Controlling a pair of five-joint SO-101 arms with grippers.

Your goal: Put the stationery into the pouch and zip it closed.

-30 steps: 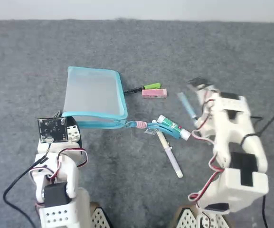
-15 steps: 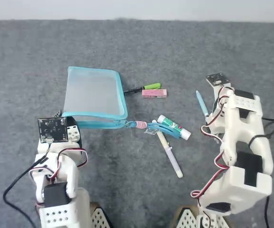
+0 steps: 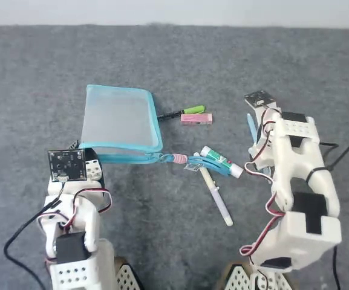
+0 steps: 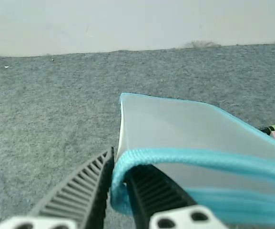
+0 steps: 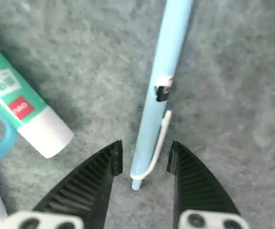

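Now, left hand (image 4: pixel 119 164) tight on pouch (image 4: pixel 185 129), right hand (image 5: pixel 145 145) open astride blue pen (image 5: pixel 168 67).

Black right gripper (image 5: pixel 145 145) is straddling a pale blue pen (image 5: pixel 171 47); black left gripper (image 4: pixel 119 164), a turquoise-edged frosted pouch (image 4: pixel 175 129).

Grey table (image 3: pixel 35 66) carries pouch (image 3: pixel 117 124), glue stick (image 3: pixel 221 161), eraser (image 3: pixel 196 119), marker (image 3: pixel 186 110), blue pen (image 3: pixel 250 125), white pen (image 3: pixel 217 198).
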